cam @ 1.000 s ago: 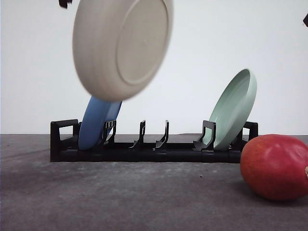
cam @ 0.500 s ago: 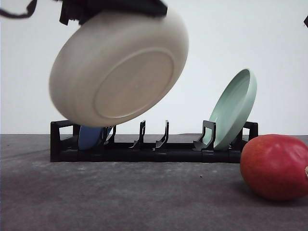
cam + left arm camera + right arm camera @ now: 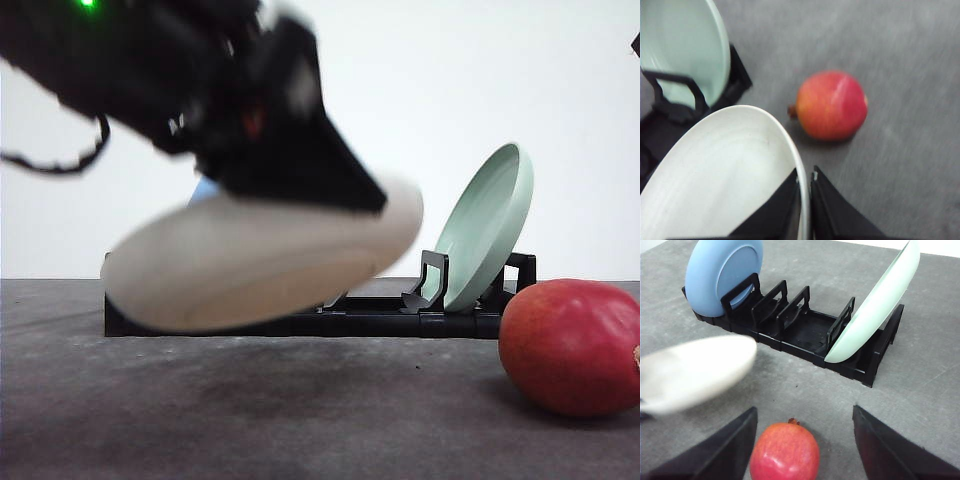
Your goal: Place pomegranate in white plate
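Note:
The white plate [image 3: 250, 265] hangs almost flat just above the table, in front of the rack. My left gripper [image 3: 365, 198] is shut on its rim; in the left wrist view the two black fingers [image 3: 822, 202] pinch the white plate's [image 3: 725, 170] edge. The pomegranate [image 3: 570, 345], round and red, rests on the table at the right, beside the plate and apart from it [image 3: 830, 105]. My right gripper [image 3: 804, 412] is open above the pomegranate [image 3: 785, 452], one finger on each side, not touching it. The blurred white plate [image 3: 695, 372] shows to one side.
A black dish rack [image 3: 800, 330] stands at the back of the grey table. It holds a blue plate [image 3: 722, 270] at its left end and a pale green plate [image 3: 485, 230] leaning at its right end. A white wall is behind.
The left arm has come down into the front view with the white plate. The plate has swung from nearly upright and high to almost flat and low. The pomegranate has not moved.

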Robot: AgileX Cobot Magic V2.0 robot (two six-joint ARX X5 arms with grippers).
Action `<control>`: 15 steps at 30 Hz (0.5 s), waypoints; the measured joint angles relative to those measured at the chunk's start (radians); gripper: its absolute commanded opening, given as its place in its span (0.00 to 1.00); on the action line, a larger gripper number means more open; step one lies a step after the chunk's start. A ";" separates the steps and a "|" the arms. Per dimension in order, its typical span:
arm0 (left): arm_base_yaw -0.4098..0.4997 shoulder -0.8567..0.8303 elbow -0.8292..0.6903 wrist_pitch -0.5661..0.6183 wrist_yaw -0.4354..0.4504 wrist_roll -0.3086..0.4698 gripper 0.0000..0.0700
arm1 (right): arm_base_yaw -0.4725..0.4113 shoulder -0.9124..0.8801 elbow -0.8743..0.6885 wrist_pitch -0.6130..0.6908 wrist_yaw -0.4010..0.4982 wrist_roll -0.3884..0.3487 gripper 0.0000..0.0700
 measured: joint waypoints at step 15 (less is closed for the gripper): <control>-0.062 0.228 -0.002 0.146 -0.111 0.093 0.01 | 0.000 0.000 0.000 0.003 0.000 0.000 0.54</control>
